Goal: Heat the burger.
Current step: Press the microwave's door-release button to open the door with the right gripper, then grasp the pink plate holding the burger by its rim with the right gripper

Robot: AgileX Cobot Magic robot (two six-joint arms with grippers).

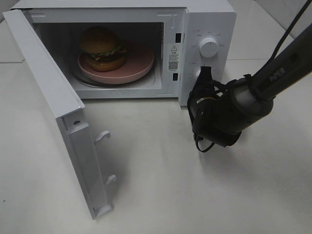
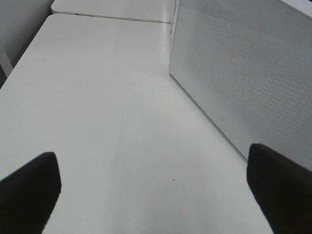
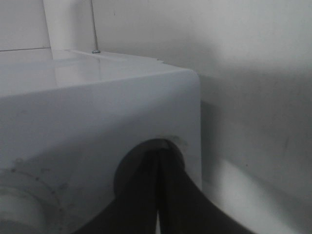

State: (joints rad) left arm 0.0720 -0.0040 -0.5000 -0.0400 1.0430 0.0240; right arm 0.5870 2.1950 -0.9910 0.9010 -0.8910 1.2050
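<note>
— Looking for the burger [image 1: 102,48]: where does it sit?
— Inside the microwave [image 1: 207,14], on the pink plate [image 1: 139,63], toward the plate's left side as the high camera sees it. The door [image 1: 44,92] stands wide open, swung out to the left.
— And the right claw [image 1: 204,74]?
— Outside the cavity, at the control panel right of the opening, just below the upper knob [image 1: 209,47]. Its fingers [image 3: 139,204] are pressed together with nothing between them, and the tips meet a dark round spot on the panel. I cannot tell what that spot is.
— So how does the burger lie from it?
— Well apart. In the high view the burger is up and to the left of the claw, farther back, with the cavity's right wall between them. Nothing touches it but the plate.
— What about the left claw [image 2: 156,195]?
— Only its own wrist camera shows it. The fingers are spread wide, with nothing between them, above the bare table [image 2: 97,107]. The door's perforated pane stands close by on one side.
</note>
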